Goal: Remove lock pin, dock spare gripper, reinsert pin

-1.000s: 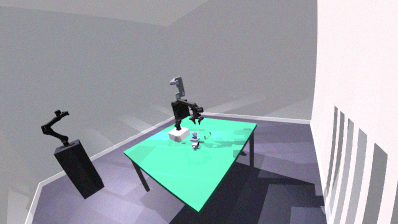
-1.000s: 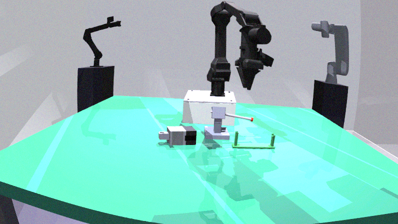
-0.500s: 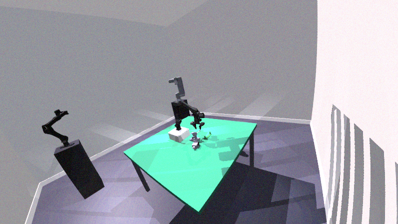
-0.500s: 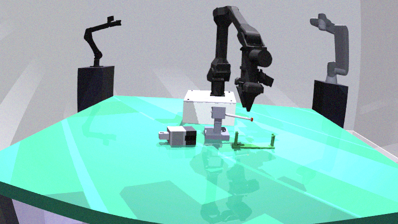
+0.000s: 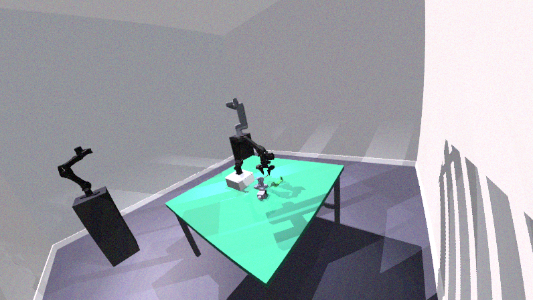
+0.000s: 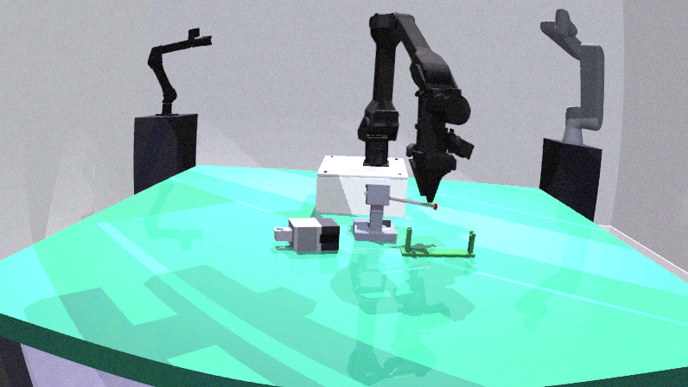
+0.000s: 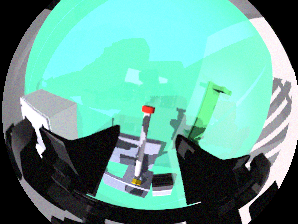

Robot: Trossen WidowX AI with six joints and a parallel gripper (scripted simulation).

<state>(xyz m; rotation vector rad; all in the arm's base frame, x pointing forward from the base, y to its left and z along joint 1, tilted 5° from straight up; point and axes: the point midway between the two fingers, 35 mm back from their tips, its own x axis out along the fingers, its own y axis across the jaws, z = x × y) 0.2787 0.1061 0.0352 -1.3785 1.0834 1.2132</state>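
The grey mount point(image 5: 260, 180) point(image 6: 376, 218) stands upright, with its block-shaped socket point(image 6: 378, 194) on top. The thin pale lock pin point(image 6: 411, 201) point(image 7: 143, 142) runs through the socket, and its long red-tipped end sticks out to the right in the exterior view. The spare gripper point(image 5: 262, 193) point(image 6: 308, 235), a grey block with a dark end and a small pale spigot, lies on the table left of the mount in the exterior view. My gripper point(image 5: 265, 173) point(image 6: 430, 202) point(image 7: 148, 132) points down, open and empty, just above the pin's outer end. In the wrist view the pin appears between the fingers, not gripped.
A green rack point(image 5: 276, 183) point(image 6: 437, 253) point(image 7: 203, 112) with two uprights stands right of the mount in the exterior view. The arm's white base box point(image 5: 236, 181) point(image 6: 356, 197) point(image 7: 62, 112) is behind the mount. Two other arms stand on dark pedestals point(image 5: 106, 223) point(image 6: 570, 173) beyond the table.
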